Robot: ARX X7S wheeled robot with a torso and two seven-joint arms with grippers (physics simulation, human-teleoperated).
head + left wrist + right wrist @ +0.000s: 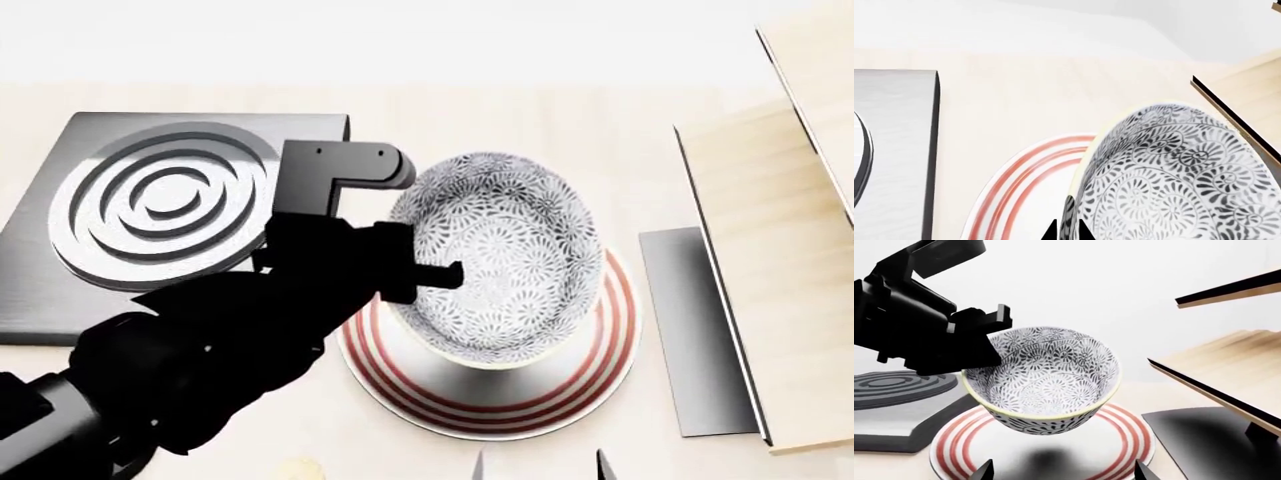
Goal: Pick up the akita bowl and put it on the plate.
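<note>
Starting at the left of the head view, the dark square burner (160, 215) sits on the pale counter (534, 110) at about ten o'clock from the plate (607, 345). Next comes the left end effector (400, 265), closed on the near-left rim of the akita bowl (514, 260), one finger inside and one outside by the look of the right wrist view. The bowl hangs in the air directly above the red-ringed plate, tipped so its mouth leans away from the grip; its shadow falls on the plate's middle, so it seems well centred. In the left wrist view the bowl (1181, 175) takes up the lower right with the plate (1027, 185) beneath it. To finish well, I would bring the wrist level so the foot meets the plate flat, lower slowly until it touches, and only then let go, as a tilted release could rock or slide it. At about three o'clock stand a grey slab (694, 330) and wooden shelving (787, 250). The right end effector (1064, 470) waits at the near edge, its fingers spread apart and holding nothing.
</note>
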